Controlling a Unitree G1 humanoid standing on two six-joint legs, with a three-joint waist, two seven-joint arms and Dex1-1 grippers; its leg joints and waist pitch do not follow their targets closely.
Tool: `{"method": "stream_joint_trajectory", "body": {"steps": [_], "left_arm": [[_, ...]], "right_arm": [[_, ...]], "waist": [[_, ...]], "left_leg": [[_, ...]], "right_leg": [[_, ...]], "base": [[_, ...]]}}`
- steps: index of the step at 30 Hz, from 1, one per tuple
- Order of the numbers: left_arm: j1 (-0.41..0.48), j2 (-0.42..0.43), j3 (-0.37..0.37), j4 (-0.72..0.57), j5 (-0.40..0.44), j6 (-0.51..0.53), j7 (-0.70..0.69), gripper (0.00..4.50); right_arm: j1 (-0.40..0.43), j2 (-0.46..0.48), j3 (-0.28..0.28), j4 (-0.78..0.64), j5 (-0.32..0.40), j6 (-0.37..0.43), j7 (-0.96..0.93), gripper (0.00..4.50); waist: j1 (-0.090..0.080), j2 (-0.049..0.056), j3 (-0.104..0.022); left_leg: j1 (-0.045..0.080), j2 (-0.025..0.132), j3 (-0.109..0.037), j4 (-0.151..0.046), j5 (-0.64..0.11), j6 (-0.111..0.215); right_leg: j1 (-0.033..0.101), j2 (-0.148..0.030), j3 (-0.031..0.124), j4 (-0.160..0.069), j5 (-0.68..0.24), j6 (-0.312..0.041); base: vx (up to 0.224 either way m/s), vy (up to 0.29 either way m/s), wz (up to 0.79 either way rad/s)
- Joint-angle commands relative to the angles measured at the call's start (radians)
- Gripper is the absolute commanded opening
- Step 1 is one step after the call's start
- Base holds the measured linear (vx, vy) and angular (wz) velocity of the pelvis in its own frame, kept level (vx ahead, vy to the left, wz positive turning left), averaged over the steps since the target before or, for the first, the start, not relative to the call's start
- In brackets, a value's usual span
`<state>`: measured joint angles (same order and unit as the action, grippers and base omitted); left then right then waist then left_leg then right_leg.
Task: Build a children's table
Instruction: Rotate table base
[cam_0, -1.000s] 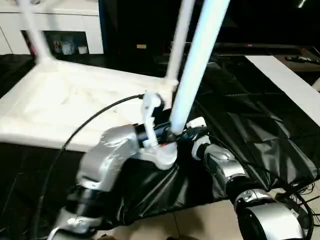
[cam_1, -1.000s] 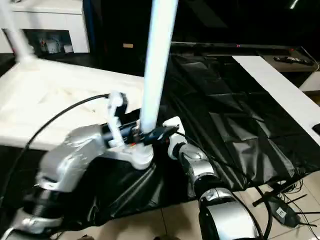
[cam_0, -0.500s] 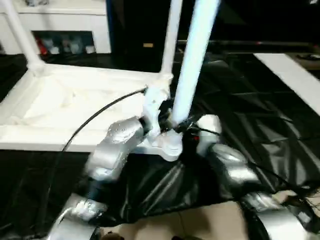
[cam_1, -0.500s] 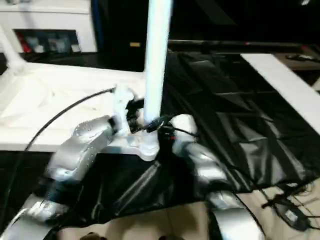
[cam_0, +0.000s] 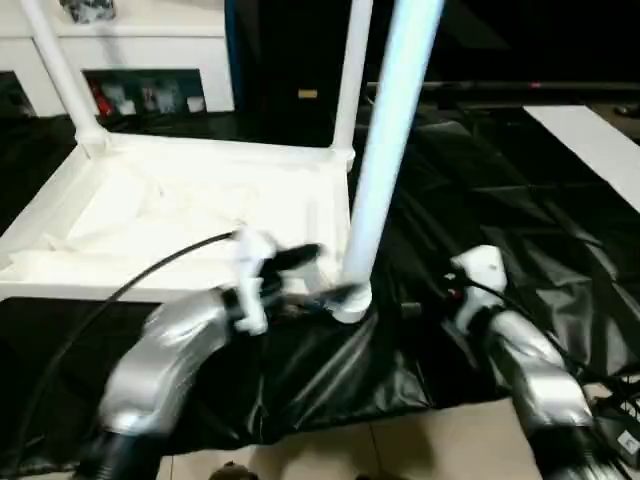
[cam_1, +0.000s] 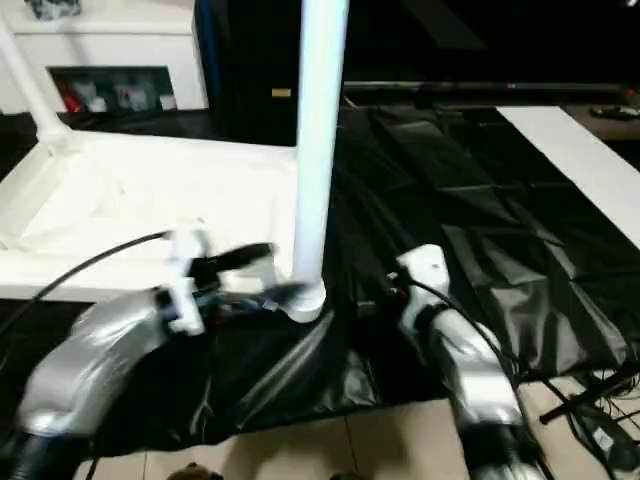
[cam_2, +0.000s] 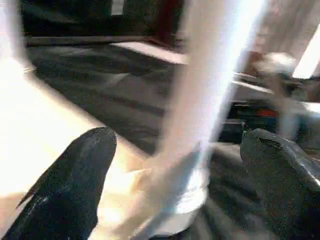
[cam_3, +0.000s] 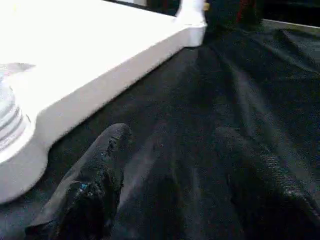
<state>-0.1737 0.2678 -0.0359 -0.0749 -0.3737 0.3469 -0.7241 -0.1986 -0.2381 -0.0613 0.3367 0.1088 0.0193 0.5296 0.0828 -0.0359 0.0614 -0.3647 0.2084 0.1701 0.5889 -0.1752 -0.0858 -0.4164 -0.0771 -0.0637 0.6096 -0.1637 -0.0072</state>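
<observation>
White plastic item: children's table top (cam_0: 190, 200), lying upside down on black sheeting (cam_0: 500, 220), ribbed underside facing up.
Legs fitted: near-corner leg (cam_0: 385, 150) upright in its round socket (cam_0: 350, 298); far-right leg (cam_0: 350, 70) and far-left leg (cam_0: 60, 70) also upright in their corner sockets.
Left claw (cam_0: 300, 280): fingers (cam_2: 65, 185) spread wide, either side of the near-corner leg's base, not pressing on it.
Right claw (cam_3: 165, 190): fingers (cam_3: 85, 190) apart, holding nothing, low over the black sheeting beside the top's edge.
Right forearm (cam_0: 520, 350): just right of the near-corner socket, clear of the leg.
Background: white cabinet (cam_0: 130, 60) behind the table.
Floor: pale tiles (cam_0: 420, 450) at the sheeting's near edge.
</observation>
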Motion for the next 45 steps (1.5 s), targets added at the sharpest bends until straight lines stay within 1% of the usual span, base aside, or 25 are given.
{"method": "stream_joint_trajectory", "body": {"steps": [1,4,8,9,10,12,13,14,15,16,17,19,20,21,22,23,24,25,27,28,29,32,34,38,45], "left_arm": [[0.014,-0.014,0.096,0.006,0.030,-0.018,0.110,4.49],[0.030,-0.028,0.144,0.031,0.158,-0.099,0.302,4.49],[0.033,-0.083,0.148,-0.042,0.184,-0.029,0.440,4.49],[0.017,-0.104,0.144,-0.041,0.194,-0.029,0.477,4.49],[0.015,-0.107,0.144,-0.040,0.195,-0.030,0.482,4.49],[-0.007,-0.124,0.145,-0.019,0.219,-0.021,0.529,4.49],[-0.022,-0.117,0.142,0.008,0.257,-0.016,0.558,4.49],[-0.028,-0.114,0.146,0.021,0.265,-0.022,0.568,4.49],[-0.033,-0.111,0.148,0.027,0.274,-0.021,0.576,4.49],[-0.036,-0.110,0.152,0.032,0.274,-0.025,0.578,4.49],[-0.039,-0.101,0.150,0.031,0.279,-0.027,0.575,4.49],[-0.042,-0.086,0.141,0.029,0.284,-0.029,0.556,4.49],[-0.045,-0.081,0.137,0.029,0.282,-0.028,0.551,4.49],[-0.048,-0.072,0.130,0.030,0.283,-0.022,0.543,4.49],[-0.051,-0.065,0.124,0.030,0.284,-0.017,0.539,4.49],[-0.054,-0.055,0.109,0.031,0.278,-0.009,0.515,4.49],[-0.057,-0.052,0.100,0.035,0.283,-0.010,0.507,4.49],[-0.059,-0.051,0.095,0.038,0.287,-0.012,0.503,4.49],[-0.067,-0.047,0.070,0.054,0.283,-0.023,0.451,4.49],[-0.071,-0.039,0.051,0.063,0.285,-0.040,0.421,4.49],[-0.072,-0.035,0.032,0.067,0.269,-0.062,0.370,4.49],[-0.089,-0.015,-0.017,0.089,0.215,-0.078,0.233,4.49],[-0.116,0.017,-0.062,0.114,0.181,-0.067,0.110,4.49],[-0.219,0.078,-0.194,0.238,0.219,-0.113,-0.170,4.49],[-0.382,0.106,-0.330,0.458,0.297,-0.146,-0.390,4.32]], "right_arm": [[0.034,0.005,-0.013,-0.078,-0.019,0.015,-0.039,3.04],[0.085,0.031,-0.007,-0.167,-0.042,0.030,-0.096,3.04],[0.063,0.079,0.013,-0.177,-0.022,0.092,-0.149,3.04],[0.038,0.092,0.032,-0.168,-0.038,0.087,-0.165,3.04],[0.036,0.093,0.034,-0.168,-0.040,0.086,-0.166,3.04],[0.017,0.103,0.049,-0.164,-0.055,0.086,-0.179,3.04],[0.011,0.114,0.038,-0.167,-0.036,0.097,-0.179,3.04],[0.012,0.122,0.024,-0.174,-0.019,0.105,-0.182,3.04],[0.014,0.131,0.004,-0.179,0.004,0.115,-0.188,3.04],[0.014,0.136,-0.012,-0.181,0.021,0.123,-0.195,3.04],[0.016,0.132,-0.023,-0.178,0.023,0.130,-0.203,3.04],[0.021,0.124,-0.037,-0.172,0.020,0.134,-0.217,3.04],[0.022,0.122,-0.040,-0.171,0.019,0.134,-0.225,3.04],[0.025,0.122,-0.052,-0.169,0.022,0.139,-0.241,3.04],[0.026,0.122,-0.059,-0.167,0.025,0.142,-0.254,3.04],[0.030,0.117,-0.069,-0.163,0.026,0.145,-0.266,3.04],[0.032,0.114,-0.072,-0.162,0.026,0.146,-0.268,3.04],[0.033,0.112,-0.074,-0.163,0.026,0.147,-0.268,3.04],[0.036,0.107,-0.084,-0.168,0.040,0.157,-0.261,3.04],[0.037,0.099,-0.082,-0.169,0.036,0.159,-0.257,3.04],[0.038,0.091,-0.084,-0.168,0.034,0.160,-0.252,3.04],[0.037,0.068,-0.092,-0.164,0.042,0.167,-0.227,3.04],[0.034,0.040,-0.095,-0.155,0.049,0.169,-0.201,3.04],[0.033,-0.089,-0.067,-0.141,0.054,0.179,-0.050,3.04],[0.076,-0.276,-0.021,-0.179,0.058,0.193,0.194,3.04]], "waist": [[-0.005,-0.003,-0.052],[-0.016,-0.008,-0.053],[-0.029,-0.006,-0.056],[-0.024,0.007,-0.041],[-0.036,0.015,-0.056],[-0.057,0.042,-0.059],[-0.070,0.048,-0.054],[-0.077,0.044,-0.050],[-0.073,0.045,-0.052],[-0.042,0.001,-0.043],[0.010,-0.017,-0.048],[0.064,-0.029,-0.060],[0.074,-0.035,-0.067],[0.091,-0.016,-0.069],[0.095,-0.003,-0.068],[0.083,0.028,-0.077],[0.068,0.030,-0.075],[0.048,0.044,-0.096],[0.041,0.052,-0.080],[0.039,0.042,-0.073],[0.036,0.037,-0.066],[0.024,0.026,-0.056],[0.014,0.021,-0.051],[0.004,0.014,-0.057],[-0.006,0.014,-0.072]], "left_leg": [[0.007,0.007,-0.001,-0.074,-0.375,-0.007],[0.006,0.006,-0.007,-0.075,-0.385,-0.008],[0.003,0.012,-0.013,-0.081,-0.396,-0.007],[-0.062,0.004,-0.064,-0.126,-0.445,0.030],[-0.040,0.016,-0.101,-0.112,-0.496,0.019],[-0.029,0.062,-0.188,-0.143,-0.547,0.018],[-0.009,0.082,-0.241,-0.157,-0.542,0.082],[-0.009,0.074,-0.251,-0.155,-0.516,0.121],[0.022,0.082,-0.177,-0.114,-0.442,0.163],[-0.019,-0.017,-0.077,-0.039,-0.360,0.125],[-0.012,-0.026,-0.043,0.001,-0.187,0.077],[-0.047,-0.010,-0.047,0.025,-0.071,0.097],[-0.068,-0.013,-0.053,0.046,-0.077,0.122],[-0.091,-0.005,-0.080,0.080,-0.084,0.143],[-0.078,0.011,-0.088,0.047,-0.048,0.139],[-0.038,0.014,-0.066,-0.017,0.048,0.148],[-0.017,0.013,-0.060,-0.033,0.091,0.193],[0.042,0.034,-0.066,-0.017,0.192,0.248],[0.019,0.049,-0.058,-0.027,0.120,0.215],[0.015,0.036,-0.042,-0.043,-0.053,0.132],[0.018,0.027,-0.032,-0.058,-0.221,0.051],[0.027,0.018,-0.025,-0.077,-0.419,-0.036],[0.028,0.014,-0.026,-0.082,-0.463,-0.038],[0.021,0.012,-0.022,-0.082,-0.371,-0.005],[0.005,0.014,-0.014,-0.064,-0.214,0.046]], "right_leg": [[0.034,-0.042,0.030,-0.118,-0.599,-0.023],[0.029,-0.039,0.023,-0.125,-0.626,0.023],[0.031,-0.040,0.022,-0.116,-0.568,-0.003],[0.077,-0.049,-0.036,-0.097,-0.569,-0.017],[0.069,-0.052,-0.048,-0.092,-0.458,-0.058],[0.076,-0.016,-0.066,-0.037,-0.228,-0.155],[0.061,0.005,-0.063,0.012,-0.193,-0.213],[0.059,0.002,-0.058,0.021,-0.198,-0.236],[0.031,-0.025,-0.021,-0.015,-0.168,-0.275],[0.051,-0.092,0.032,-0.104,-0.283,-0.238],[0.063,-0.152,0.064,-0.143,-0.583,-0.101],[0.089,-0.193,0.121,-0.136,-0.719,0.071],[0.105,-0.214,0.144,-0.128,-0.684,0.093],[0.117,-0.255,0.168,-0.118,-0.556,0.057],[0.105,-0.221,0.131,-0.100,-0.374,-0.078],[0.090,-0.125,0.059,-0.061,-0.150,-0.200],[0.064,-0.065,0.030,-0.034,-0.066,-0.206],[0.026,-0.024,0.006,0.004,0.023,-0.219],[0.034,-0.028,0.020,-0.011,0.000,-0.209],[0.043,-0.040,0.033,-0.026,-0.062,-0.204],[0.048,-0.051,0.042,-0.042,-0.152,-0.191],[0.044,-0.065,0.054,-0.073,-0.356,-0.115],[0.043,-0.069,0.058,-0.088,-0.474,-0.077],[0.048,-0.071,0.064,-0.097,-0.455,-0.054],[0.068,-0.072,0.064,-0.075,-0.256,-0.145]], "base": [[0.000,0.000,0.00],[0.000,0.000,0.00],[0.000,0.000,0.00],[-0.011,0.014,0.28],[0.012,-0.002,0.56],[0.024,-0.035,0.57],[0.018,-0.043,0.29],[0.041,-0.111,0.59],[0.071,-0.165,0.56],[0.101,-0.240,0.63],[0.078,-0.172,0.34],[0.024,-0.061,0.01],[0.037,-0.051,-0.09],[0.000,0.000,0.00],[0.042,0.067,-0.03],[0.023,0.071,0.00],[0.027,0.106,0.08],[0.018,0.130,0.09],[0.000,0.123,0.07],[-0.043,0.086,0.03],[-0.043,0.086,0.03],[-0.016,0.019,0.01],[0.000,0.000,0.00],[0.000,0.000,0.00],[0.000,0.000,0.00]]}}
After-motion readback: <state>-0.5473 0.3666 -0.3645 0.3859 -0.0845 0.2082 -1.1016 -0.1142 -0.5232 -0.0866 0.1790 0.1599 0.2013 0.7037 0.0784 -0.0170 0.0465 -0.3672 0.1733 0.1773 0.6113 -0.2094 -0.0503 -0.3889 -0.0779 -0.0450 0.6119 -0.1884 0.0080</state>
